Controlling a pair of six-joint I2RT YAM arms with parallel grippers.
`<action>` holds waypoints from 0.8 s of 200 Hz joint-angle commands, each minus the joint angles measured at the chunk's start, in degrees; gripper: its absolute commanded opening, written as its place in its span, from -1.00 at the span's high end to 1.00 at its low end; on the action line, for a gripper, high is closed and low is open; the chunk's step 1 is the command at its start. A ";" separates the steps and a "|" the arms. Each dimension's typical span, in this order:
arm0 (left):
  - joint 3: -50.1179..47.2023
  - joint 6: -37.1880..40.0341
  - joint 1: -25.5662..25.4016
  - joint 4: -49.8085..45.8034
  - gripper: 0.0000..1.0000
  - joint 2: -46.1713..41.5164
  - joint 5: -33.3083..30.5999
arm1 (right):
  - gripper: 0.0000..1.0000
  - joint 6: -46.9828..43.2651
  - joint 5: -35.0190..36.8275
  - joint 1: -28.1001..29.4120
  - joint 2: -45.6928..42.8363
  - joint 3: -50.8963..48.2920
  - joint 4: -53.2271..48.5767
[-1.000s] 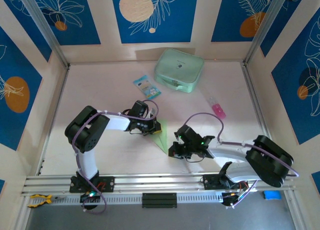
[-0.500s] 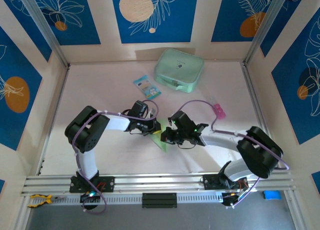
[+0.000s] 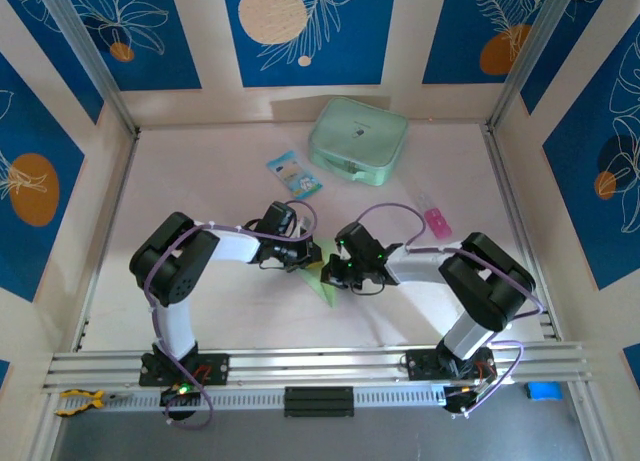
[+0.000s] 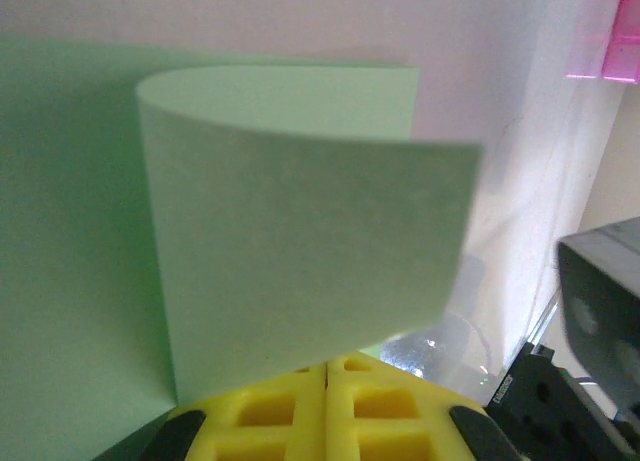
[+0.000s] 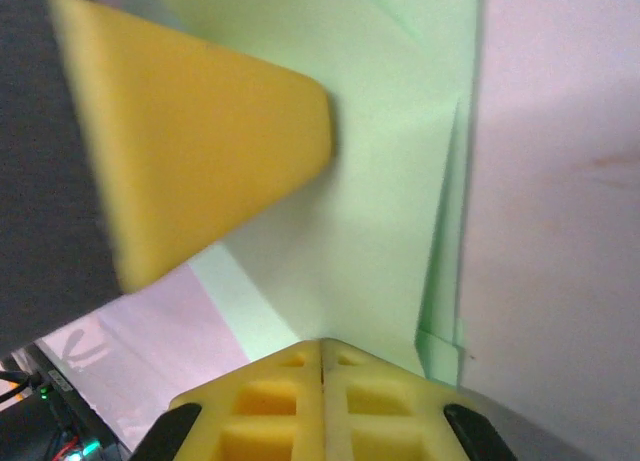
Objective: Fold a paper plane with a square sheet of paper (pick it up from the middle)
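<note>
Left gripper [image 3: 303,255]: closed, at mid-surface on the upper left edge of the paper [image 3: 324,287]. In the left wrist view its yellow fingers [image 4: 270,413] are pressed together, seam tight. A flap of the paper curls up and back over itself, and its near edge runs down into the fingertips, so it looks pinched there. The rest of the sheet lies flat behind and to the left.

Right gripper [image 3: 327,274]: also closed, coming in from the right, with its tips just beside the left gripper's. In the right wrist view its fingers [image 5: 270,401] meet with nothing visible between them. The tips sit right at the creased paper; can't tell if they press on it or just hover. The left gripper's yellow finger [image 5: 200,151] sits above the same sheet at upper left.

The paper is pale green with a pointed end toward the arm bases. It lies on the surface [image 3: 200,181] between the two grippers.

Well apart, toward the far wall: mint case [image 3: 358,141], small blue-and-white packet [image 3: 294,174] to its left, pink item [image 3: 436,219] to the right
</note>
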 commanded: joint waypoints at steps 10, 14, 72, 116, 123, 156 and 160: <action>0.05 1.72 -0.22 -0.64 0.93 -0.78 -0.04 | 0.87 3.04 -1.85 0.24 1.00 -6.07 1.78; 0.14 1.91 -0.17 -0.72 0.92 -1.03 0.11 | 0.88 3.21 -1.81 0.33 1.23 -6.47 1.76; 0.18 5.75 -0.97 -4.26 0.90 -7.44 0.33 | 0.91 2.17 -3.93 -0.67 2.50 -8.15 3.77; -0.60 6.59 -1.82 -7.61 1.00 -5.71 -0.25 | 0.92 1.68 -4.59 -1.50 2.33 -8.45 3.99; -0.63 6.67 -1.82 -8.13 1.00 -5.21 -0.58 | 0.93 1.57 -4.66 -1.54 2.33 -8.50 4.00; -0.53 7.48 -1.82 -8.00 1.00 -2.04 -1.72 | 0.93 1.26 -4.75 -1.76 2.33 -8.98 3.71; -0.32 7.48 -1.73 -8.02 1.00 -1.57 -2.01 | 0.93 1.22 -4.79 -1.74 2.33 -9.02 3.61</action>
